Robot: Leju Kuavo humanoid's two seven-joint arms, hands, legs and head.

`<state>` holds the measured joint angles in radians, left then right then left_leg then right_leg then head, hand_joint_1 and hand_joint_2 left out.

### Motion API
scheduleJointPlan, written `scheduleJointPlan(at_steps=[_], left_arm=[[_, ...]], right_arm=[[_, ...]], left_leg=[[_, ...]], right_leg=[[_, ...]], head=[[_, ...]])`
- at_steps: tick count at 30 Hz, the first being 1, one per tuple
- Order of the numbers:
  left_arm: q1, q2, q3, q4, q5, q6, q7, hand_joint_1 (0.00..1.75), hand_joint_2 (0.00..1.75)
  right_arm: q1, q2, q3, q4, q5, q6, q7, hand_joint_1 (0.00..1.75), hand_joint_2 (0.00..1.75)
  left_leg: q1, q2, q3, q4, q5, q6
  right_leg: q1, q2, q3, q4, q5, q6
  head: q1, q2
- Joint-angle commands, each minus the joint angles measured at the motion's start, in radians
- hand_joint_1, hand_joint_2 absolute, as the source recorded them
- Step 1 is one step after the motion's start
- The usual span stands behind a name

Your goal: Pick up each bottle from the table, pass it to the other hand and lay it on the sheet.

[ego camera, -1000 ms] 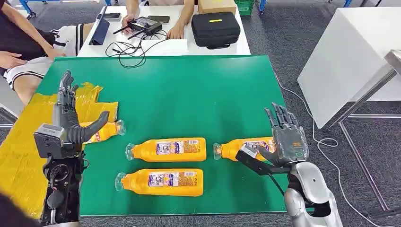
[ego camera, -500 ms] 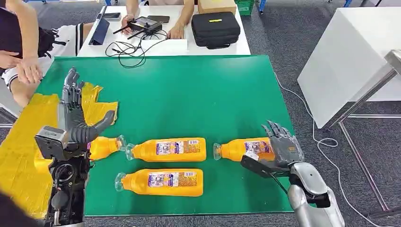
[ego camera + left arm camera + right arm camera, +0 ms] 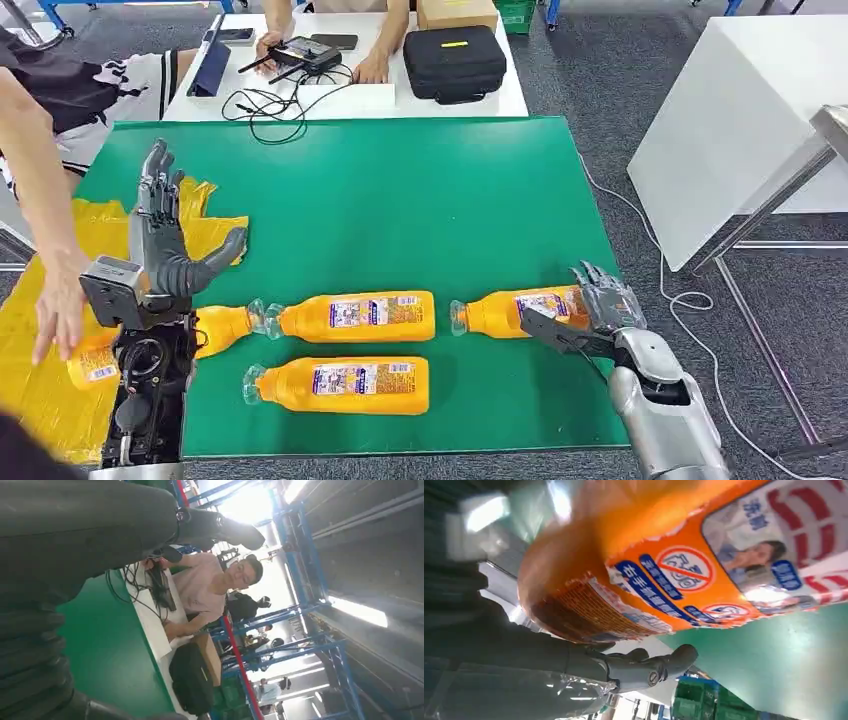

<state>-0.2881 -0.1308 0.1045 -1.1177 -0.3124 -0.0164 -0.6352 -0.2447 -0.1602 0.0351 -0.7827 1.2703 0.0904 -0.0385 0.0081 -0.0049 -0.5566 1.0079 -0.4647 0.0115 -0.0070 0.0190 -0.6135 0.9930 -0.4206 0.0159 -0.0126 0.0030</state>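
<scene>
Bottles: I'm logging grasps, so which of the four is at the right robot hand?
The rightmost bottle, lying alone at the table's right end; the right robot hand wraps around its base.

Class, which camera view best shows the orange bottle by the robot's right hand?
The head view: the orange bottle lies whole on the green table, with the right hand at its base. The right wrist view shows its label and base close up, blurred. The left wrist view looks across the table toward a seated person.

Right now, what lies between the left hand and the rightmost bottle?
In the head view, another orange bottle lies between the left hand and the rightmost bottle.
</scene>
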Motion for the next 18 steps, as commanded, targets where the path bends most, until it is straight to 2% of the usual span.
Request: scheduleJointPlan(at_steps=[1,4,7,9,10,11,12,18], left_arm=[[-0.047,0.010,-0.004,0.089,0.003,0.001,0.006,0.00,1.75],[-0.046,0.010,-0.006,0.086,0.004,0.001,0.006,0.00,1.75],[-0.050,0.008,-0.002,0.096,0.011,0.006,0.008,0.00,1.75],[-0.056,0.005,0.002,0.107,0.014,0.010,0.012,0.00,1.75],[-0.059,0.006,0.004,0.112,0.015,0.010,0.013,0.00,1.75],[-0.062,0.006,0.005,0.117,0.016,0.011,0.014,0.00,1.75],[-0.062,0.006,0.005,0.117,0.016,0.012,0.014,0.00,1.75],[-0.028,0.013,0.022,0.087,0.018,0.023,0.024,0.00,1.75]], right_arm=[[-0.050,0.005,-0.012,0.139,0.006,0.006,0.005,0.00,1.75],[-0.054,0.007,-0.016,0.151,0.012,0.007,0.018,0.00,1.75],[-0.074,0.005,-0.019,0.211,0.070,0.002,0.105,0.00,1.75],[-0.082,0.007,-0.026,0.238,0.071,0.004,0.104,0.00,1.75],[-0.085,0.011,-0.024,0.247,0.075,0.003,0.097,0.33,1.75],[-0.083,0.014,-0.024,0.252,0.076,0.001,0.088,1.64,1.75],[-0.081,0.017,-0.021,0.253,0.077,0.003,0.082,1.75,1.75],[-0.074,0.046,-0.022,0.218,0.083,-0.030,0.034,1.75,1.75]], left_leg=[[0.000,-0.001,0.002,-0.001,0.000,0.000],[0.000,-0.001,0.003,-0.001,0.000,0.000],[0.001,-0.001,0.006,-0.002,0.000,0.000],[0.001,-0.001,0.007,-0.002,0.000,0.000],[0.000,-0.002,0.007,-0.002,0.000,0.000],[0.000,-0.003,0.007,-0.001,0.001,0.000],[0.000,-0.002,0.007,-0.001,0.000,0.000],[0.000,0.000,0.011,-0.001,0.000,0.000]], right_leg=[[0.000,-0.002,0.003,-0.001,0.000,0.000],[0.001,-0.003,0.004,-0.002,0.000,0.000],[0.001,-0.004,0.008,-0.003,0.000,0.000],[0.002,-0.004,0.009,-0.003,0.000,0.000],[0.001,-0.004,0.009,-0.002,0.000,0.000],[0.001,-0.005,0.009,-0.003,0.000,0.000],[0.001,-0.004,0.009,-0.003,0.000,0.000],[0.001,-0.002,0.012,-0.002,0.000,0.000]], head=[[0.000,0.000],[0.000,0.000],[0.000,0.000],[0.000,0.000],[0.000,0.000],[0.000,0.000],[0.000,0.000],[0.000,0.000]])
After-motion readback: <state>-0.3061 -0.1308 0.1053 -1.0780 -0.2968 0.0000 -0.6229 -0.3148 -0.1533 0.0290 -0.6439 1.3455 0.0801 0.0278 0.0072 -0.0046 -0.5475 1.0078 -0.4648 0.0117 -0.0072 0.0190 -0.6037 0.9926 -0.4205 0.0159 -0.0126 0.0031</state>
